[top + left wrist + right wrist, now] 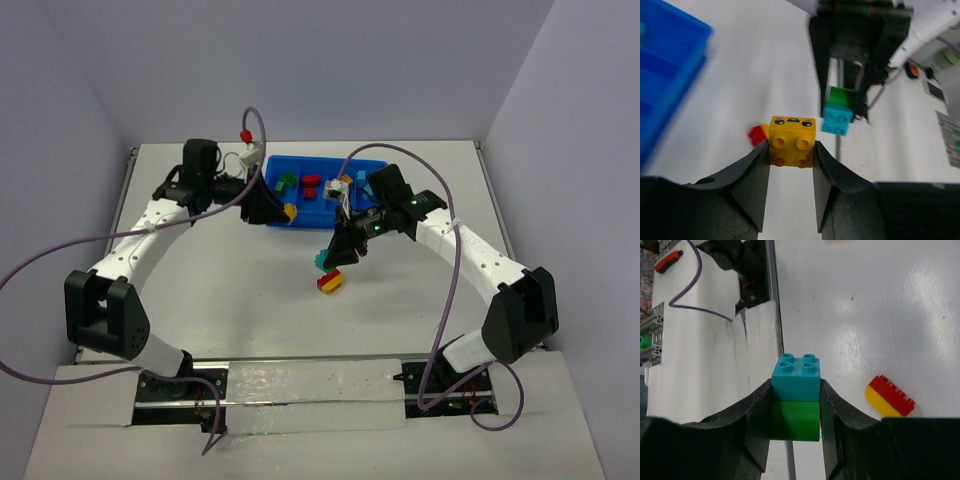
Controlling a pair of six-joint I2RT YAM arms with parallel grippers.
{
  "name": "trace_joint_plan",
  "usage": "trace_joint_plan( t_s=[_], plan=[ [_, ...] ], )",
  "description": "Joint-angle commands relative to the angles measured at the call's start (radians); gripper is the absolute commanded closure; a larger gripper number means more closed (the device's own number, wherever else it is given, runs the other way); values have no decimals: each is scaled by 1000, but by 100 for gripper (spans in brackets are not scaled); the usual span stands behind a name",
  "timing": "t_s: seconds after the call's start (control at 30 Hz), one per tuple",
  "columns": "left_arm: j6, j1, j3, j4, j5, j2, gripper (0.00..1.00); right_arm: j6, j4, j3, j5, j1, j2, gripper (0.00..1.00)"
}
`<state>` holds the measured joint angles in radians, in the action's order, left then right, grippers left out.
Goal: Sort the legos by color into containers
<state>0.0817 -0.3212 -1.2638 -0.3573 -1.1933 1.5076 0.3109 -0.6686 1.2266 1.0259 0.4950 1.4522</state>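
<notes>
tabletop, white and mostly bare, carries the blue tray at its far side. its narrow compartments are the sorting targets, and a green lego and a red lego already lie in separate slots. both arms reach inward towards the tray's near edge.

left gripper is clenched on a single yellow brick with a printed face, pinched by its side walls with the studs towards the camera. it hangs just beside the tray's near left corner, over the table rather than over a slot. that looks like the carry before a drop, with the grip low on the sides so the brick can fall free.

right gripper is clamped on a teal-on-green pair, its fingers pressing both bricks at once. the pair appears lifted off the table, between the arms and near the tray's front. since the two colours belong in different compartments, it probably has to be pulled apart first, and holding it up in the open would give the other arm access once that arm is free.

red-and-yellow pair lies loose on the table just below the right gripper, touched by neither, another joined piece waiting to be split.
</notes>
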Motion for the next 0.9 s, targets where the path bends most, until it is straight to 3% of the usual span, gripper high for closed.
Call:
trace_joint_plan(
  t_s=[0.0, 0.07, 0.17, 0.37, 0.63, 0.87],
  plan=[
    [67, 67, -120, -24, 11, 25, 100, 42, -36, -30, -39, -10, -64, 100],
    [56, 69, -120, 30, 59, 33, 100, 45, -40, -43, -50, -29, -71, 100],
    [-76, 41, -85, 240, 202, 53, 100, 40, -43, -60, -64, -95, -90, 100],
    [-204, -66, -249, 408, 560, 281, 100, 0, -42, -71, -75, -315, -137, 100],
    [-180, -190, -570, 385, 812, 596, 100, -58, -3, -121, -170, -417, -219, 100],
    [-142, -240, -777, 326, 924, 801, 99, -96, 35, -139, -195, -443, -242, 100]
  ],
)
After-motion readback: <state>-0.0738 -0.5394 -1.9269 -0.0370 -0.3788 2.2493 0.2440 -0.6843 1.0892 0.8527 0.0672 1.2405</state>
